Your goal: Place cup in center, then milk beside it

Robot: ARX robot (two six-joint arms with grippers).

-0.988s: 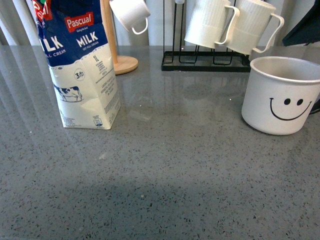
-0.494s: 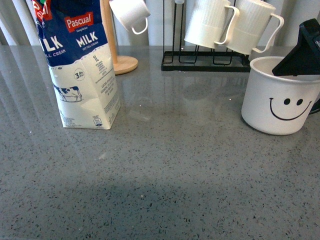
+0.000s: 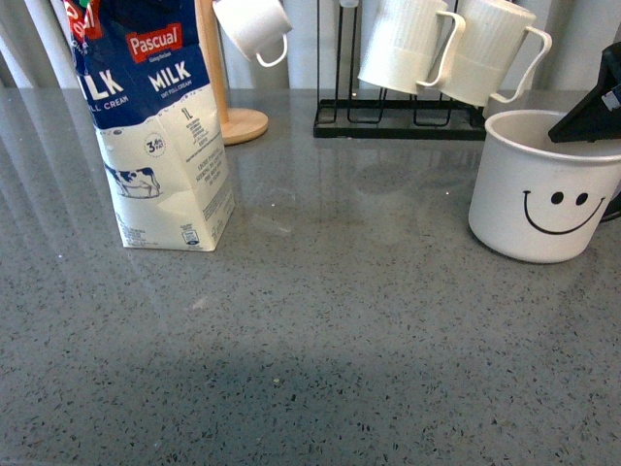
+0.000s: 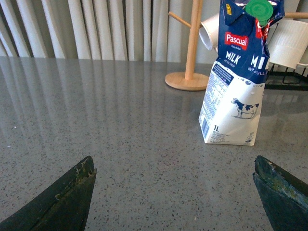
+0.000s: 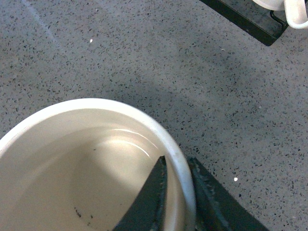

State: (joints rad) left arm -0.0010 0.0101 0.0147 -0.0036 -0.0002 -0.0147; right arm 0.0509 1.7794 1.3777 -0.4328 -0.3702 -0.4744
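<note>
On the milk (image 3: 165,146), a red label (image 3: 153,43) reads "Pascual".

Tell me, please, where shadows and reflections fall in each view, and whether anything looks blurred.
Front view: a broad dark shadow lies on the near countertop; the ribbed mugs reflect faintly on it. Left wrist view: the curtain reflects as pale streaks; milk carton sharp. Right wrist view: a shadow band crosses the countertop; a bright glint curves inside the cup.
</note>
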